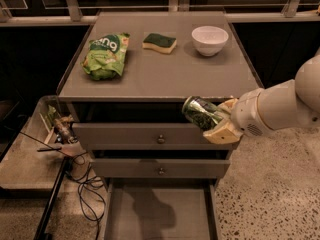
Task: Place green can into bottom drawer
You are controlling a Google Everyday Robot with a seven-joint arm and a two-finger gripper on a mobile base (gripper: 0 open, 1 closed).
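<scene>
My gripper (216,120) reaches in from the right on a pale arm and pinches the green can (199,112) between its cream fingers. The can is tilted on its side in the air, in front of the right part of the top drawer (125,135). The bottom drawer (160,216), a wide grey tray, stands pulled open well below the can. On the cabinet top (165,76) sit a snack bag (105,55), a sponge (159,41) and a white bowl (210,39).
</scene>
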